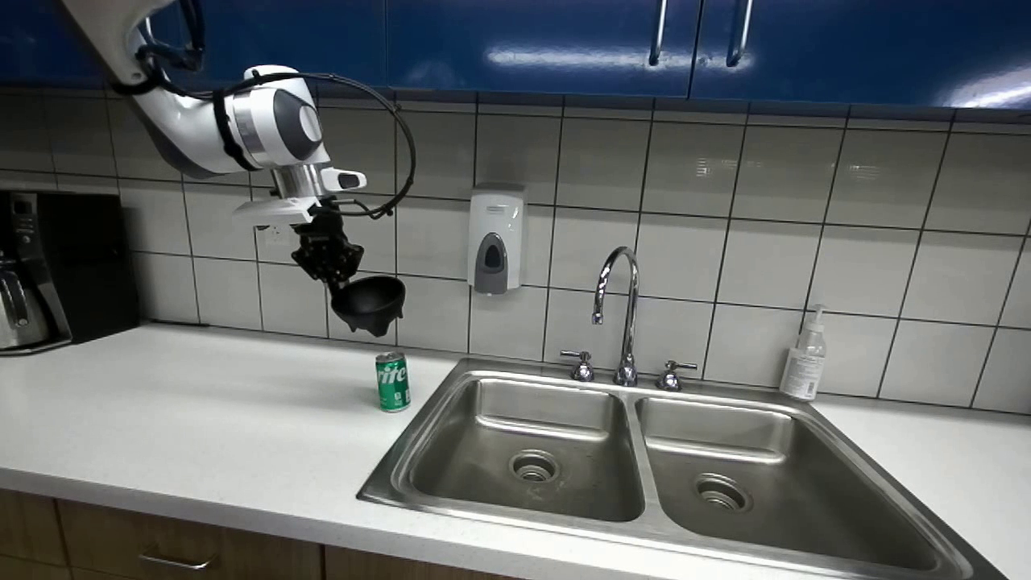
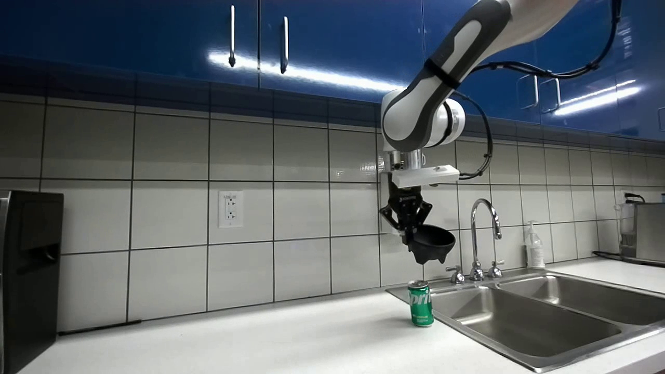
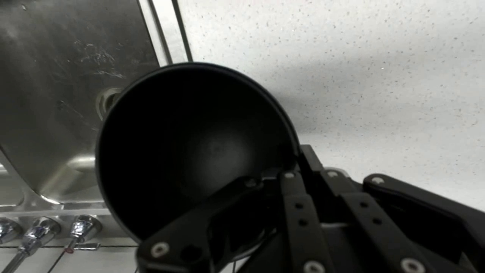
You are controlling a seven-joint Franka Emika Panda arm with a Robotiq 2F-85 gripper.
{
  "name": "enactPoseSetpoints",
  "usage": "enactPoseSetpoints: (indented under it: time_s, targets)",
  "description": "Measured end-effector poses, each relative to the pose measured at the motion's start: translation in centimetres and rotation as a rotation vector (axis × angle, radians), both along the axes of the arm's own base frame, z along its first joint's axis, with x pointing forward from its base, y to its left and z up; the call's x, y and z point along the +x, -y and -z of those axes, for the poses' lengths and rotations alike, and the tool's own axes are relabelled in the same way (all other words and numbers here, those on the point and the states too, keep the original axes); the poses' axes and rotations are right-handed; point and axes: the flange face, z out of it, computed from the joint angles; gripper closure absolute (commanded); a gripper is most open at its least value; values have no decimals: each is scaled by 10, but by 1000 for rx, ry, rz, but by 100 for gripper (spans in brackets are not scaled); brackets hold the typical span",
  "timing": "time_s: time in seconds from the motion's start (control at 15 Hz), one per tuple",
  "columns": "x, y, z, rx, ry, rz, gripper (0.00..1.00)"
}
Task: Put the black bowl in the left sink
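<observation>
Gripper (image 2: 408, 235) is pinched on the wall of the black bowl (image 2: 434, 244), seemingly one finger inside, one outside. Bowl hangs higher than the left sink (image 1: 564, 491), near its counter-side edge; any overhang, can't tell. Should handle light and stiff, probably moulded plastic, not very fragile; smooth wall may slip or pivot since it's held at one side only. Rim is the right place to hold: wall looks thin there, and the stubby feet are left free for set-down. Best lowered close to the left sink's floor before release; steel could let it skid. Bowl finish: matte black, round mouth, short tapered feet underneath. Green soda can (image 1: 393, 382): printed metal cylinder, upright just beside the left sink. Left sink itself: satin steel, rounded corners, round drain (image 1: 534, 466) in its floor. Chrome gooseneck faucet (image 1: 630, 330) at its back corner, glossy pale tiles (image 1: 596, 177) behind it, speckled white counter (image 1: 201, 403) alongside.
</observation>
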Motion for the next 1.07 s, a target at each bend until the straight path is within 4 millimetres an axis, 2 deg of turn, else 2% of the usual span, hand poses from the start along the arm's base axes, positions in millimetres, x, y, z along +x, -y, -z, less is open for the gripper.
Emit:
enactPoseSetpoints:
  time_s: [0.6, 1.07]
  targets:
    - [-33, 88, 8, 13, -2, 168, 98]
    - [-49, 184, 11, 39, 4, 303, 98]
